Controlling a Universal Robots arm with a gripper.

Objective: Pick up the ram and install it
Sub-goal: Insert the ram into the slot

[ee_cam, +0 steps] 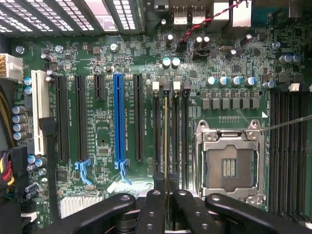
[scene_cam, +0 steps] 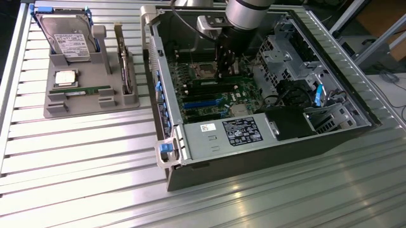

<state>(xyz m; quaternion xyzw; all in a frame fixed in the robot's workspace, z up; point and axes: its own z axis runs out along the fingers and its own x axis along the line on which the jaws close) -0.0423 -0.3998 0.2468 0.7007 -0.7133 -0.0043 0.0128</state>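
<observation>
My gripper point(scene_cam: 225, 64) reaches down inside the open computer case point(scene_cam: 190, 142), just above the motherboard point(scene_cam: 209, 90). In the wrist view its fingers point(ee_cam: 155, 207) are shut on the ram point(ee_cam: 166, 141). That ram shows edge-on as a thin line running along the black memory slots point(ee_cam: 175, 131) beside the empty processor socket point(ee_cam: 229, 165). Whether its edge touches a slot cannot be told. A second green ram stick point(scene_cam: 82, 90) lies in the grey holder tray point(scene_cam: 89, 107) at the exterior view's left.
The tray also holds a hard drive point(scene_cam: 66, 33), a square silver processor chip point(scene_cam: 65, 77) and an upright card point(scene_cam: 123, 61). Inside the case are the power supply point(scene_cam: 235, 133), drive cages point(scene_cam: 285, 47) and blue and black expansion slots point(ee_cam: 118, 117). Everything stands on a ribbed metal table point(scene_cam: 82, 166).
</observation>
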